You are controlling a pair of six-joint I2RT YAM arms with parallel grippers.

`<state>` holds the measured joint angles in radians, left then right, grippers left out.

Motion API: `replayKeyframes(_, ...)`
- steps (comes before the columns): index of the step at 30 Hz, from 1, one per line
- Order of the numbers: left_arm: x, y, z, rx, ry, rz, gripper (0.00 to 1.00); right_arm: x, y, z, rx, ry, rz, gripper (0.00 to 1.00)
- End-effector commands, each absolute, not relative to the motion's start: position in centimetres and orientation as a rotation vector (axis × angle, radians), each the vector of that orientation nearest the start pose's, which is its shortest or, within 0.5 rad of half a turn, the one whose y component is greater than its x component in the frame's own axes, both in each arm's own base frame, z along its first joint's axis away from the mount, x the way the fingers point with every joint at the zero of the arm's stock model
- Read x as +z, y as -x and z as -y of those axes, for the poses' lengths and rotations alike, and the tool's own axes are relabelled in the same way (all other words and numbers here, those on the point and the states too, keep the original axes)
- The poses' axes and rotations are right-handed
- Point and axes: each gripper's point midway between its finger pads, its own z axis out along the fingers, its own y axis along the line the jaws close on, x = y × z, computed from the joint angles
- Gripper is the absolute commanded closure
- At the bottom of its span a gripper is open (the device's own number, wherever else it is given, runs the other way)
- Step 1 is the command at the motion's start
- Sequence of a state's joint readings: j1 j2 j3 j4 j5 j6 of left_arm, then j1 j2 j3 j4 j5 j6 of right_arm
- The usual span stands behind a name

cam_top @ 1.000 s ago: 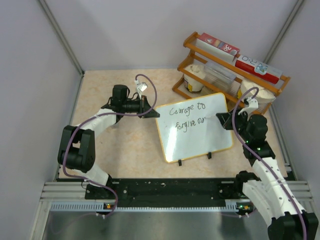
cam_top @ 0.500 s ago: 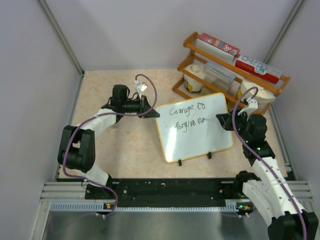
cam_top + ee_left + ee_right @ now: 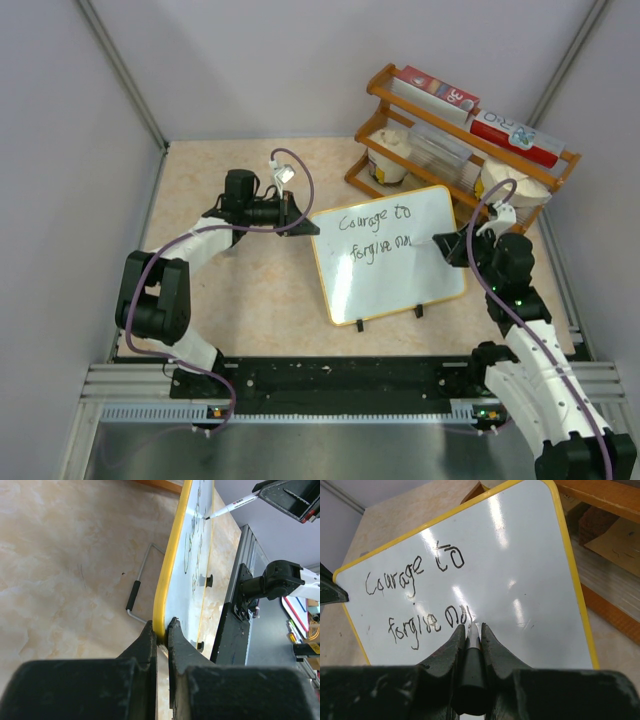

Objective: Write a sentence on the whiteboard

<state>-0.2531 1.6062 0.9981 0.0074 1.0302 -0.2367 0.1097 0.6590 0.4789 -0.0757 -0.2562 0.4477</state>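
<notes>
Table: pale marbled beige table [image 3: 250, 290], shut in by plain grey walls [image 3: 300, 60] along its left, far and right edges.
Whiteboard: the whiteboard [image 3: 400, 285] stands tilted on the right half of the table, between the middle and the right edge. Its yellow rim runs all round, and its two black feet [image 3: 360, 324] point toward the near edge.
Sentence: the sentence [image 3: 375, 232] is black handwriting in two short lines on the far part of the board. The first line reads "Courage to". The second begins "forgive" and ends in a few letters too loose to read.
Left fingers: the left fingers [image 3: 151, 634] are pressed together on the board's yellow rim near its far left corner, one finger on each face.
Right fingers: the right fingers [image 3: 459, 639] are closed round the marker [image 3: 471, 635], which lies gripped between them.
Marker tip: it meets the white surface at the end of the second line.
Wire stand: a thin metal wire stand [image 3: 137, 587] with a black sleeve lies on the table behind the board.
Rack: a wooden rack [image 3: 560, 160] fills the far right corner, holding red-and-white boxes and white tubs.
</notes>
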Motion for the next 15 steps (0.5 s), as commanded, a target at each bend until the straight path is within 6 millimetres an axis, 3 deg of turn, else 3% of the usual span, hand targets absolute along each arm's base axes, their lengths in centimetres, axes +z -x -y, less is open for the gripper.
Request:
replayKeyframes(1,11.8,-30.7,24.9,-1.262,-0.782,-2.090,1.00,19.8,-28.2,-8.4,0.566,-0.165,-1.840,1.00)
replayKeyframes(15,11.8,-30.7,24.9,-1.261,-0.783,-2.089,1.00,22.6,-29.9,-7.7,0.545,-0.211,-1.758,1.00)
